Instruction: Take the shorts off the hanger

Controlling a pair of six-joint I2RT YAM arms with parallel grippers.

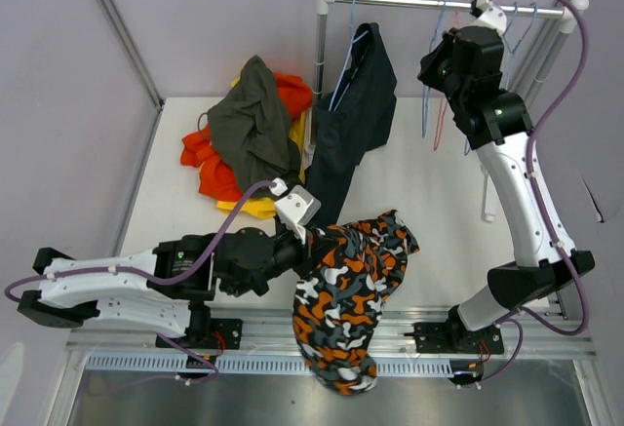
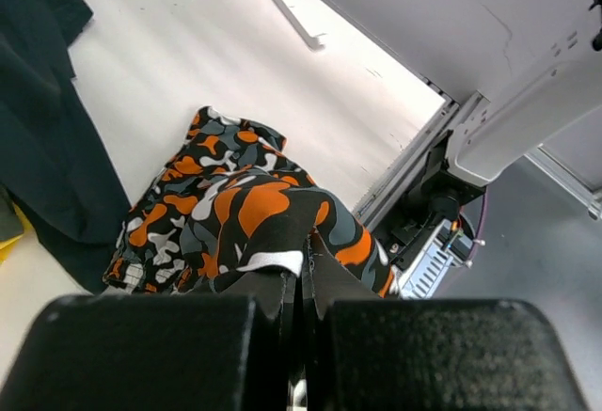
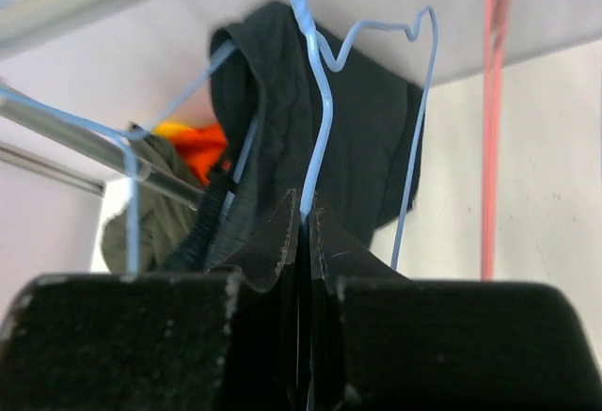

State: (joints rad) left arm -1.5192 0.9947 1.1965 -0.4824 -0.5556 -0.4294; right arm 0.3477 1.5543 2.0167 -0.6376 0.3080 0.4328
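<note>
While the left hand (image 2: 303, 277) grips the camo shorts (image 1: 346, 290), held up in the air, the right hand (image 3: 306, 228) is closed on a blue hanger (image 3: 320, 110) at the rail (image 1: 419, 2). Navy shorts (image 1: 356, 104) hang from the rail; a pile (image 1: 249, 124) of other pairs lies far left.

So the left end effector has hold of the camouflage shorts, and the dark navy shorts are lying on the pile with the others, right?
No. The dark navy shorts are not on the pile; they hang from the rail, as the top external view shows. The left end effector does grip the camouflage shorts.
</note>
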